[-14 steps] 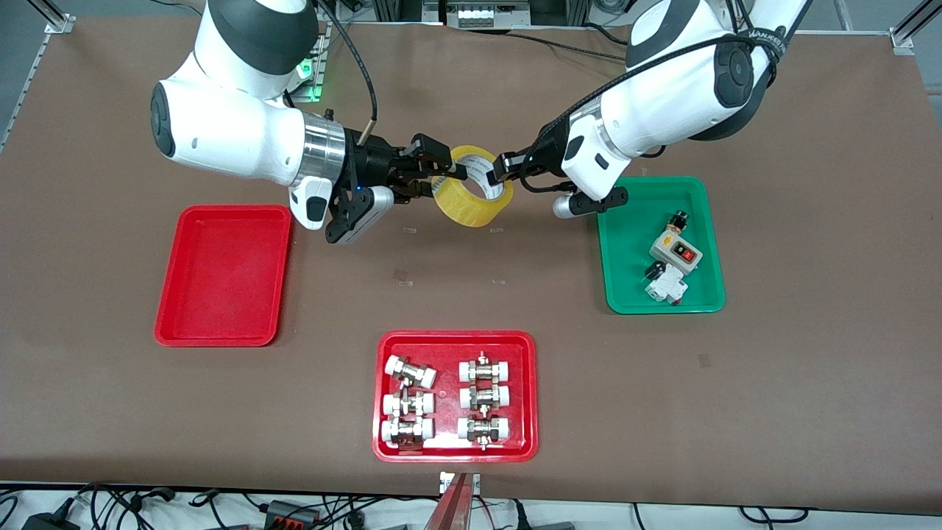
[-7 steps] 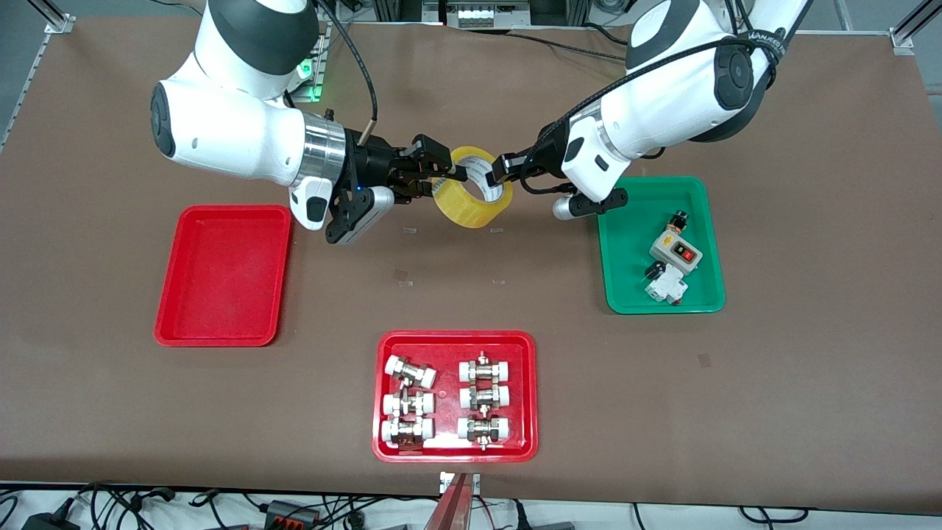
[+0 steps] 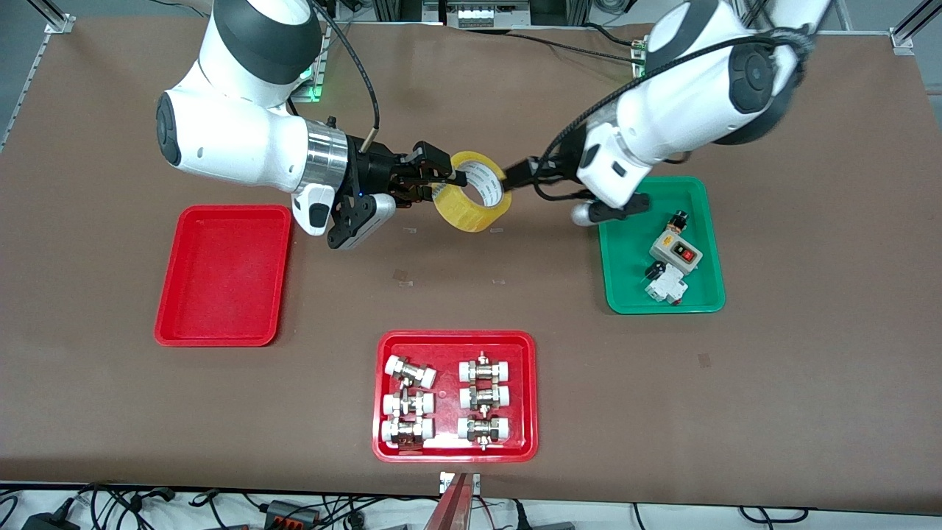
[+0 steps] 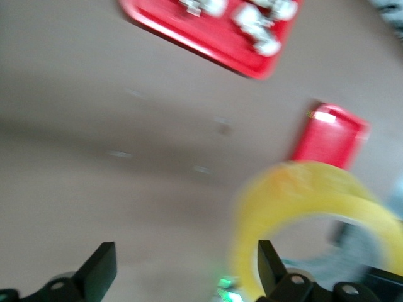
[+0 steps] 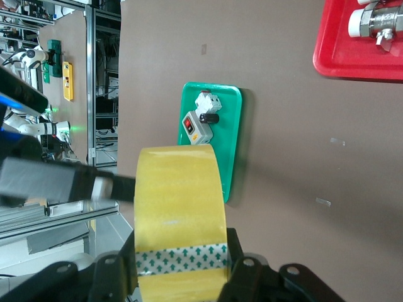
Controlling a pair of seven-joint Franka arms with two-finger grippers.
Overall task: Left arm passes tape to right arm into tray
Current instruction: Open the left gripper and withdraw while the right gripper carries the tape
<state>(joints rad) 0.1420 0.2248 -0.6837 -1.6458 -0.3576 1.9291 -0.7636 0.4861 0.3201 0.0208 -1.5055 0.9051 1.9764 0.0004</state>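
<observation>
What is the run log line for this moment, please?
phase: handover | tape: held by right gripper | left gripper: open, released | tray: awaiting tape

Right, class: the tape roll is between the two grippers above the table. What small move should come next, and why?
Probably the right arm should carry the tape toward the plain red tray. The right gripper is clamped on the roll's wall, while the left gripper is open and only close beside the roll, so nothing else holds it. The tray is bare and lies at the right arm's end of the table.
</observation>
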